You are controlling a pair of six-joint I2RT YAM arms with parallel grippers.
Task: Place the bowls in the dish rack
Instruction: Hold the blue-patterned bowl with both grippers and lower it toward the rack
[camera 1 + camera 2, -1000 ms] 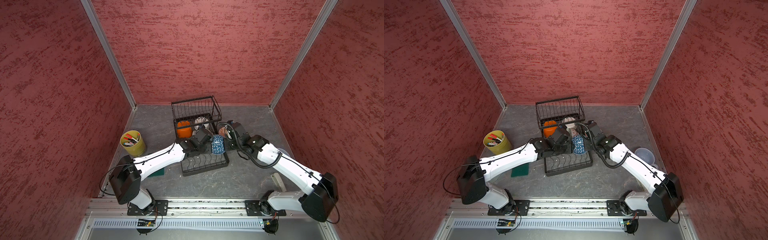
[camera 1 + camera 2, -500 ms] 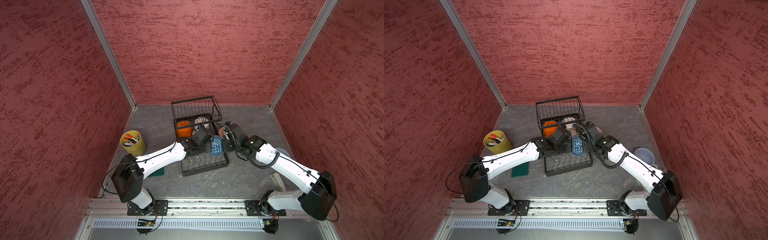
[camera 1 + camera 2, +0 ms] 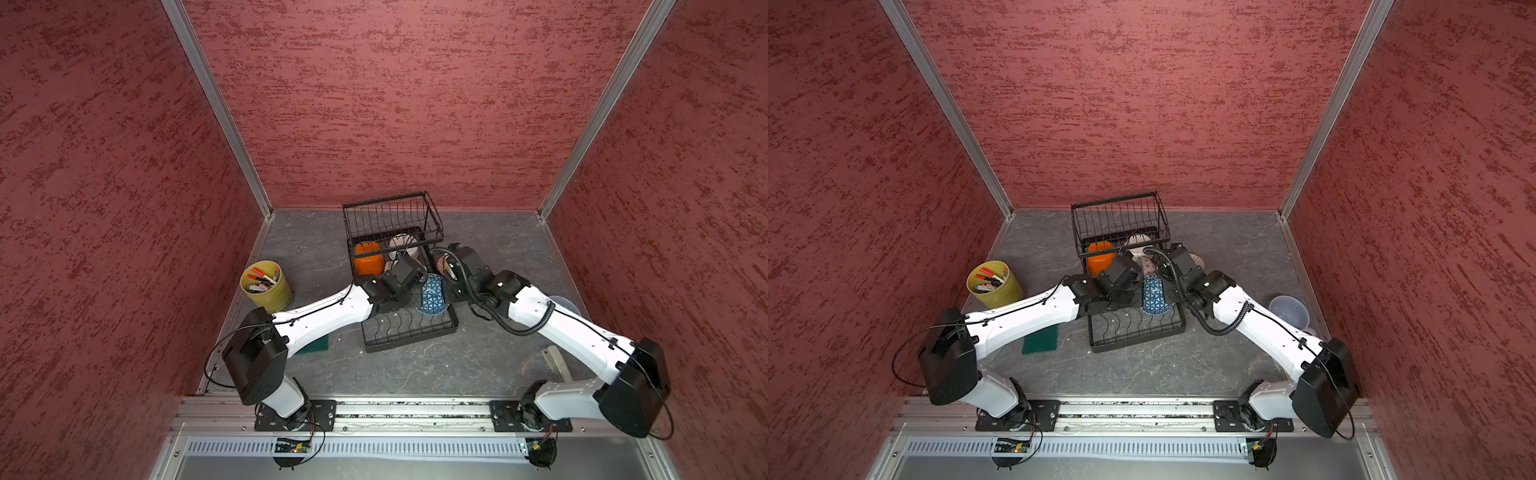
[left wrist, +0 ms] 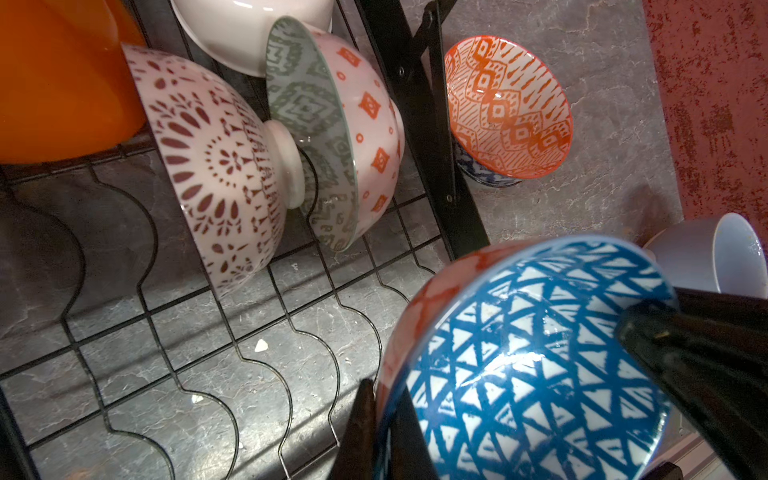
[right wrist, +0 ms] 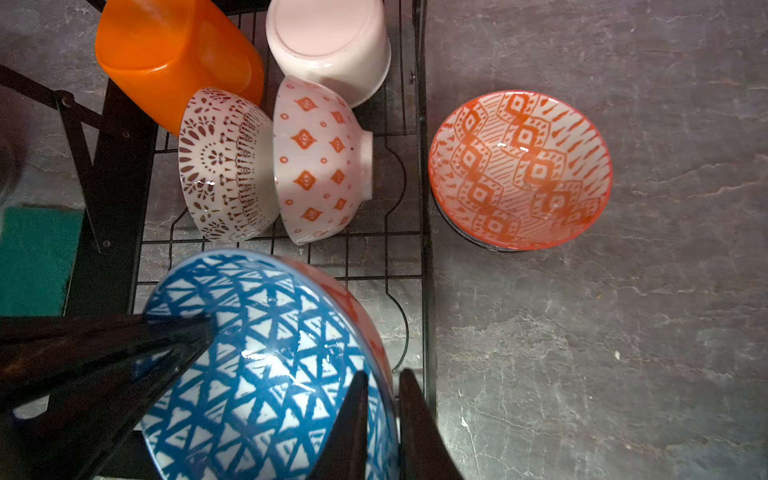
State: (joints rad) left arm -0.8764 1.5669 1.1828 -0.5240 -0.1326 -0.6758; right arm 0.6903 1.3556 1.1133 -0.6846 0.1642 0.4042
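Note:
A blue lattice bowl (image 3: 433,294) (image 5: 257,365) hangs on edge over the dish rack (image 3: 409,332) lower tray. My left gripper (image 4: 384,399) is shut on its rim. My right gripper (image 5: 380,378) straddles the opposite rim, its jaws slightly apart with a sliver of gap on the outer side. Standing in the rack are an orange bowl (image 5: 174,58), a white bowl (image 5: 328,37), a maroon-patterned bowl (image 4: 216,166) and a grey-green bowl with orange diamonds (image 4: 365,124). An orange-patterned bowl (image 5: 519,166) sits on the table just outside the rack.
A yellow-green pot of pens (image 3: 265,284) stands at the left. A green sponge (image 3: 1040,338) lies under the left arm, and a pale cup (image 3: 1287,309) sits behind the right arm. The rack's raised basket (image 3: 390,218) is at the far end.
My left gripper has closed on the blue bowl's rim. The right jaws, tight on the rim before, have eased apart. My right arm has shifted slightly left over the rack.

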